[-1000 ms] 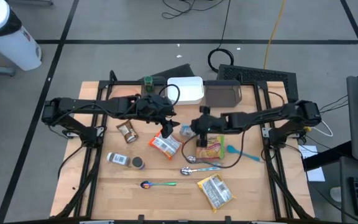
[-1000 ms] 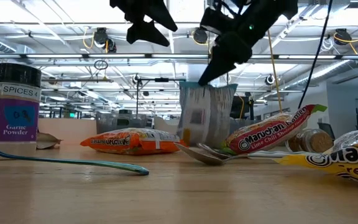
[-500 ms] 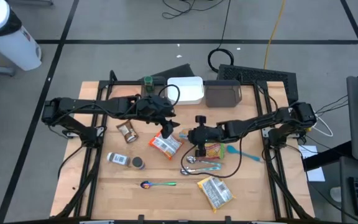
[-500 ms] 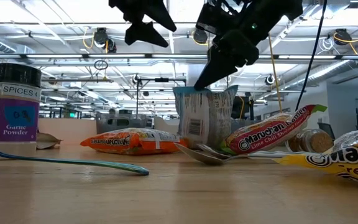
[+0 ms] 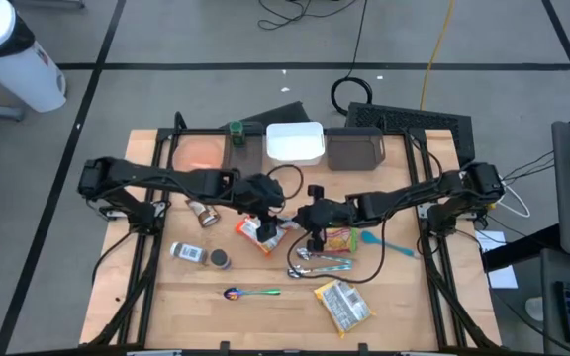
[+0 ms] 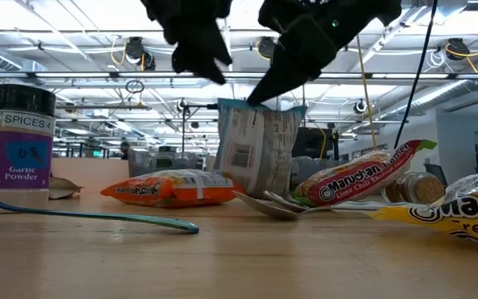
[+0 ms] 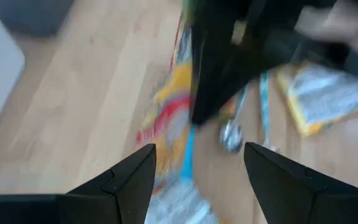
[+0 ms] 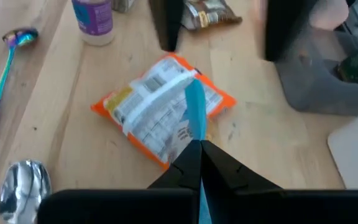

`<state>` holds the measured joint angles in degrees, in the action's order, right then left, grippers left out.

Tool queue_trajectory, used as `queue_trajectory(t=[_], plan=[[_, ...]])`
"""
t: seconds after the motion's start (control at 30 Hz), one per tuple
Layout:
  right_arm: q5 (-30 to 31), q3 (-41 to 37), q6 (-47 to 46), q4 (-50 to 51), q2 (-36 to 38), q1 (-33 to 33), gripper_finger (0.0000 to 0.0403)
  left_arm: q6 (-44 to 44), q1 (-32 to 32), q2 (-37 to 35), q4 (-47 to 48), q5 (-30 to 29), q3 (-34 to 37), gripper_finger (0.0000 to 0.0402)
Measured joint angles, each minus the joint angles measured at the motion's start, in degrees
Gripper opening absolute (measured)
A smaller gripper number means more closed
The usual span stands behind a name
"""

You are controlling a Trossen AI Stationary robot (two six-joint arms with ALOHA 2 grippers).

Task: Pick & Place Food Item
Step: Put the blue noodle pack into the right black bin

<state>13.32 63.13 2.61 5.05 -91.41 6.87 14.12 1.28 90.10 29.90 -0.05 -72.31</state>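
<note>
A pale blue-and-white food packet (image 6: pixel 256 149) stands upright at the table's middle, with my right gripper (image 6: pixel 256 98) shut on its top edge. In the right wrist view the packet (image 8: pixel 196 109) shows edge-on. An orange snack packet (image 5: pixel 258 229) lies flat on the table just left of it. My left gripper (image 7: pixel 194 180) hangs open a little above the orange packet (image 7: pixel 166 118), close beside the right gripper (image 5: pixel 300 215), and holds nothing. My right gripper pinches the blue packet's top edge (image 8: pixel 197 138) between its two fingers. The fingers slant down from the table's right side. The packet hangs upright below them; its lower edge is hidden behind a spoon in the low view.
A ramen packet (image 5: pixel 339 237), metal spoons (image 5: pixel 320 265) and a teal spoon (image 5: pixel 384 243) lie under the right arm. A garlic powder jar (image 6: pixel 19 141), a rainbow spoon (image 5: pixel 250 293) and a yellow packet (image 5: pixel 344 302) lie nearer. White (image 5: pixel 295 141) and grey (image 5: pixel 354 148) tubs stand along the far edge.
My left gripper has come down and toward the near edge, closing on the blue packet, still open. My right gripper has carried the packet, still upright, a little toward the table's left.
</note>
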Motion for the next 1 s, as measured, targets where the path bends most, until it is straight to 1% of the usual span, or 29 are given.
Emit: queue_trajectory(t=[0.2,0.3,0.43,0.53,0.6,0.67,1.0], plan=[[-0.1,0.0,0.0,-1.45,0.95,0.0,0.0,-0.53,0.06,2.61,-0.21,1.3,-0.02,0.025],[-0.06,0.19,0.02,-3.69,1.27,-0.02,0.0,-0.53,0.02,3.44,-0.12,1.97,0.02,0.025],[-0.11,-0.02,0.19,-4.2,1.77,-0.02,0.0,-0.44,0.03,3.95,0.29,2.06,0.02,0.025],[-0.13,0.02,0.48,-4.25,1.9,-0.02,0.0,-0.2,-0.01,4.09,-0.4,2.07,-0.02,0.0242],[-0.54,0.02,0.5,-3.85,1.88,-0.02,0.0,-0.03,-0.05,4.07,-0.54,2.07,-0.02,0.0224],[-1.57,0.02,0.55,-3.94,1.88,-0.04,0.0,0.05,-0.07,4.07,-0.8,2.03,-0.02,0.0199],[-1.62,0.02,1.09,-3.92,1.88,-0.02,0.0,1.07,-0.52,4.07,-2.77,3.07,-0.02,0.0033]])
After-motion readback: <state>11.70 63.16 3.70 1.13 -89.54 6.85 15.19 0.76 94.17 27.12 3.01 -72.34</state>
